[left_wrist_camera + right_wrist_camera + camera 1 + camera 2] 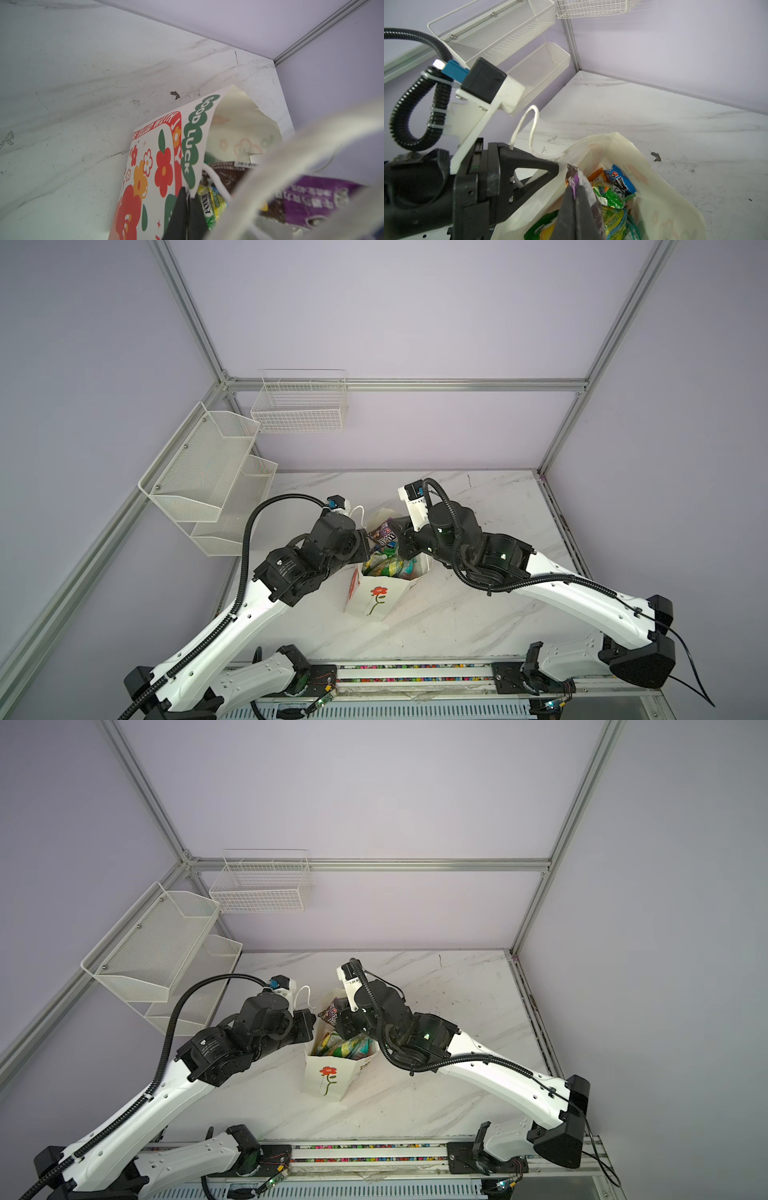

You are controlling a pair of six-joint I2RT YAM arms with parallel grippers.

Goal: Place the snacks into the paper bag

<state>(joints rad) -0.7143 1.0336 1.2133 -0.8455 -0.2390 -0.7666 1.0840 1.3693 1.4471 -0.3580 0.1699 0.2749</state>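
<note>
The white paper bag (376, 601) (328, 1083) with a red flower print stands open at mid-table. My left gripper (367, 549) (188, 216) is shut on the bag's near-left rim, with its white cord handle (533, 116) sticking up beside it. My right gripper (395, 533) (575, 207) is shut on the dark brown-purple M&M's packet (383, 536) (573, 176), held just over the bag's mouth. Several snacks lie inside: a blue packet (620, 184), a green one (609, 196) and a yellow-green one (212, 205).
White wire baskets hang on the left wall (208, 481) and the back wall (299, 406). The marble tabletop (490, 514) runs to the aluminium frame posts at the right edge (561, 522). Both arm bases sit along the front rail (415, 672).
</note>
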